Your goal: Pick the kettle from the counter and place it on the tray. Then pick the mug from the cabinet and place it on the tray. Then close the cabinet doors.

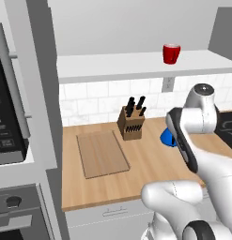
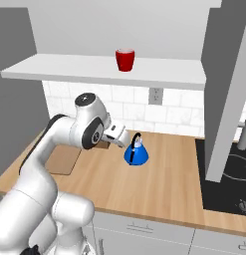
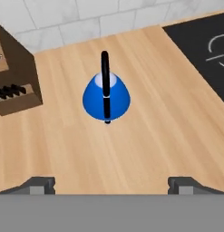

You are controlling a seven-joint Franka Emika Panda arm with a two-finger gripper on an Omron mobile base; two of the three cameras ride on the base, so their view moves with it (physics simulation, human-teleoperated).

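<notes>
A kitchen: a wooden countertop (image 1: pixel 150 168) with drawers beneath, a white tiled wall (image 2: pixel 144 112), a knife block (image 1: pixel 131 123), a black hob (image 2: pixel 229 174), an oven column (image 1: pixel 14 140) and a wall shelf (image 2: pixel 94 69).

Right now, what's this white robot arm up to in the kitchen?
The gripper is open and poised over a blue kettle standing on the counter, not touching it. The wooden tray lies bare further along, beside a knife block. A red mug sits on the cabinet shelf above. So nothing has been placed on the tray yet.
</notes>
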